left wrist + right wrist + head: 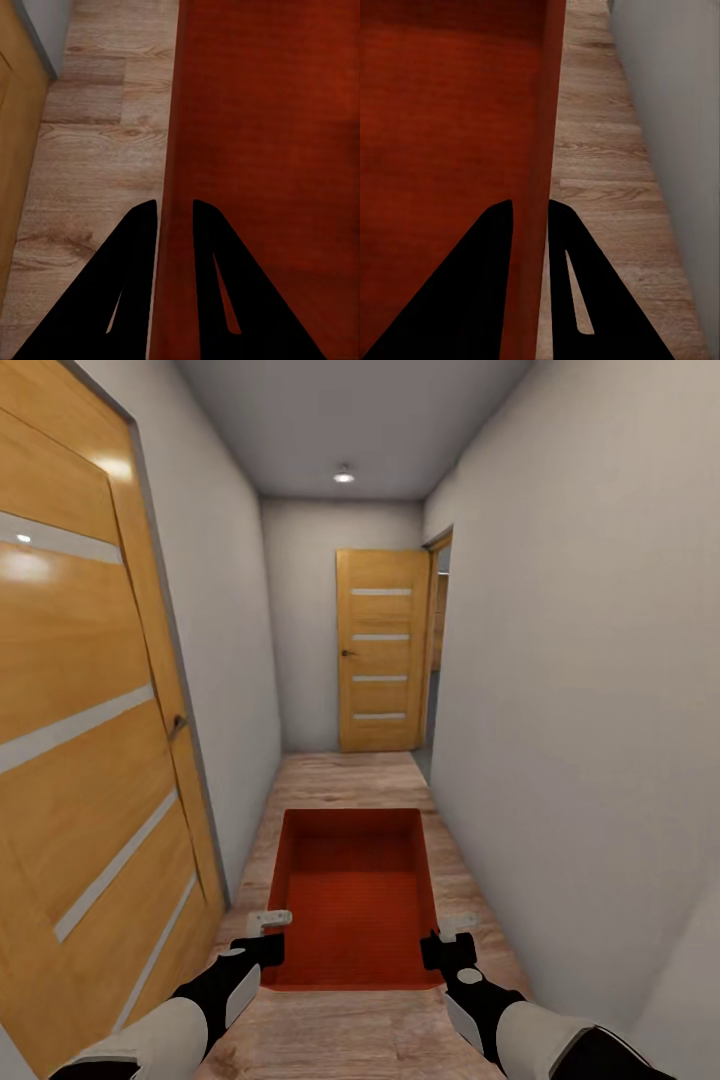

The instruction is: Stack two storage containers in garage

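Head view: one orange-red storage container (355,895), lower centre, carried over the wood plank floor (350,780) of a corridor; two wooden doors, one door (80,760) at left, one far door (382,650) at centre. Left gripper (268,922) and right gripper (458,926), one each, on its near corners.

Left wrist view: two fingers (135,255) pinching the container's side wall (174,187).

Right wrist view: two fingers (566,255) clamped likewise on one wall (544,150).

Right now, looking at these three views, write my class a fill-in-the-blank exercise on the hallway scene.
1. The left gripper and right gripper each pinch a side ____ of the storage container.
2. The container's colour is ____.
3. The hallway floor is made of ____ planks.
4. The door at the hallway's end is ____.

Missing words: wall; orange-red; wood; open
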You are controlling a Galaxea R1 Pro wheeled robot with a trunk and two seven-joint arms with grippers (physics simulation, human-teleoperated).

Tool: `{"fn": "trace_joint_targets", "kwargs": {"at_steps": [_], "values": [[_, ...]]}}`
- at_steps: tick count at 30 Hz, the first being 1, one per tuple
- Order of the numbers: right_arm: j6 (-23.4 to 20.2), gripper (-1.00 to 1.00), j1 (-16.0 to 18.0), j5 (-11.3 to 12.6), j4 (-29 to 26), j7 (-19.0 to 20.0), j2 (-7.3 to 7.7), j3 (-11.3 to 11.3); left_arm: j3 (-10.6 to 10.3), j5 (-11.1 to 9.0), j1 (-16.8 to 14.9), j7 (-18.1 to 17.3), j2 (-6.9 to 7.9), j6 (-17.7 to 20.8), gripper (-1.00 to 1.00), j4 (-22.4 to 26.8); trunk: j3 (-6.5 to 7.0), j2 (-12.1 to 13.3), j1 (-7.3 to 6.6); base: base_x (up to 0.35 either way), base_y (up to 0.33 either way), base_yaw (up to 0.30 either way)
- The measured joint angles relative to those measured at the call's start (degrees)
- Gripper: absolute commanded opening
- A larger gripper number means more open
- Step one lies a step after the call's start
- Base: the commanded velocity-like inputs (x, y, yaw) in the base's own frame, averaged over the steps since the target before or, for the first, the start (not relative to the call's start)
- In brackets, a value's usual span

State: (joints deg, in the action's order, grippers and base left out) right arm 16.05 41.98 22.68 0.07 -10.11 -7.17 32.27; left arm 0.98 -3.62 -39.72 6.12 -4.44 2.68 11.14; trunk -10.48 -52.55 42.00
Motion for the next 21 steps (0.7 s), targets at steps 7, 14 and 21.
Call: {"fn": "trace_joint_targets", "kwargs": {"at_steps": [7,14,21], "values": [[0.0,-1.00,0.0,0.0,0.0,0.0,0.00,-0.1,-0.1,0.0,0.0,0.0,-0.01,0.2,-1.00,0.2,0.00,0.0,0.00,0.322,0.003,0.000],[0.0,-1.00,0.0,0.0,0.0,0.1,0.02,-0.1,0.0,0.1,0.0,0.0,-0.03,0.2,-1.00,0.2,0.00,0.0,0.00,0.322,0.000,0.000],[0.0,-1.00,0.0,0.0,0.0,0.0,-0.03,-0.1,0.0,0.1,0.0,0.0,0.00,0.2,-1.00,0.2,0.00,0.0,0.00,0.322,0.000,0.000]]}}
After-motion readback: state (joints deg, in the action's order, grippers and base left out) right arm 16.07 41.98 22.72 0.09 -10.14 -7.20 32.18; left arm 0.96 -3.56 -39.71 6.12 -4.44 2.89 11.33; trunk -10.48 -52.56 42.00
